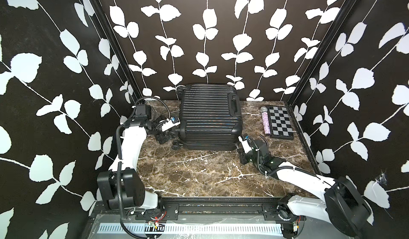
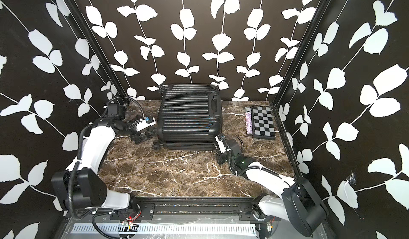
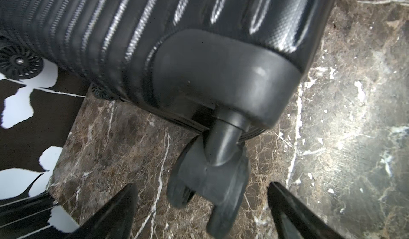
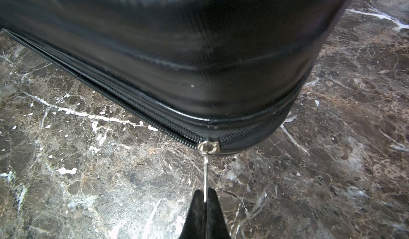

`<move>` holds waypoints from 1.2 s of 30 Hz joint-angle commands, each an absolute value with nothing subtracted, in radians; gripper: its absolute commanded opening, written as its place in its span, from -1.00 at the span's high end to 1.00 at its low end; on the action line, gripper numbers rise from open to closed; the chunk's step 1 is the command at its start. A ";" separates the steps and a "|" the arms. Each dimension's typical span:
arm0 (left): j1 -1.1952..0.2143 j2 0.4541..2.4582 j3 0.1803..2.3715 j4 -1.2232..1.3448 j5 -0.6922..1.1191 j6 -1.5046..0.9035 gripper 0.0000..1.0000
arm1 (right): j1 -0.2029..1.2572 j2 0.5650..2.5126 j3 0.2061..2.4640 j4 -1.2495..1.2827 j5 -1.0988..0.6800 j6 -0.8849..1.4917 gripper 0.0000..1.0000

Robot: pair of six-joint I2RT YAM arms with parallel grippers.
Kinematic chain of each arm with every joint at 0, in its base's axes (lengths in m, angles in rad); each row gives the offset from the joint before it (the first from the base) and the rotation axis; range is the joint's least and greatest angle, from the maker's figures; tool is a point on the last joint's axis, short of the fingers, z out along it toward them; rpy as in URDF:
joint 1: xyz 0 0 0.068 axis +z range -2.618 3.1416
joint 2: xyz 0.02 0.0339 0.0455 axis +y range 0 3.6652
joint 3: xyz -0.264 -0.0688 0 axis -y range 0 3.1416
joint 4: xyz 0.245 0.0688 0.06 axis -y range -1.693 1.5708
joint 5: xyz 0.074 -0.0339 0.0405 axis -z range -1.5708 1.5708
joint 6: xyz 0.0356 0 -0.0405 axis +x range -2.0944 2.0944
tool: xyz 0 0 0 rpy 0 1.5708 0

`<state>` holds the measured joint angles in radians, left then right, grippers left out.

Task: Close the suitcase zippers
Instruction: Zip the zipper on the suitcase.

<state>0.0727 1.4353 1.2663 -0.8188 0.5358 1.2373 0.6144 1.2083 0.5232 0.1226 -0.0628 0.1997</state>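
Observation:
The black ribbed suitcase (image 1: 210, 114) (image 2: 190, 114) lies flat at the back of the marble table, shells together. My left gripper (image 3: 202, 193) (image 1: 164, 137) is open at its front left corner, and a caster wheel (image 3: 212, 182) sits between the fingers (image 3: 119, 204) without touching them. My right gripper (image 4: 205, 193) (image 1: 238, 147) is at the front right corner, shut on the thin metal pull of a silver zipper slider (image 4: 208, 147). On one side of the slider the zipper track (image 4: 132, 114) lies parted; on the other side the zipper teeth (image 4: 254, 136) are joined.
A black-and-white checkered box (image 1: 280, 121) and a glittery microphone (image 1: 265, 121) lie at the back right, close behind the right arm. Patterned walls close in the left, back and right. The marble table (image 1: 199, 171) has open surface in front of the suitcase.

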 commanded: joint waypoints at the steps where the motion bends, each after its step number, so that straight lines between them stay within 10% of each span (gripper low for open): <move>1: 0.072 1.444 1.247 -0.804 0.584 1.319 -0.82 | 0.620 1.224 0.531 0.046 -0.053 0.210 1.00; 17: 0.025 1.455 1.180 -0.674 0.584 1.317 -0.69 | 0.620 1.258 0.541 0.059 -0.070 0.208 1.00; 29: -0.014 1.417 1.211 -0.861 0.517 1.344 0.29 | 0.620 1.259 0.535 0.069 -0.066 0.204 1.00; 36: -0.054 1.356 1.185 -0.871 0.468 1.289 0.53 | 0.620 1.260 0.536 0.079 -0.072 0.204 1.00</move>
<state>-0.0341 1.4322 1.1942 -0.7914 0.4755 1.3064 0.6140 1.2446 0.5354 0.1143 -0.0582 0.2024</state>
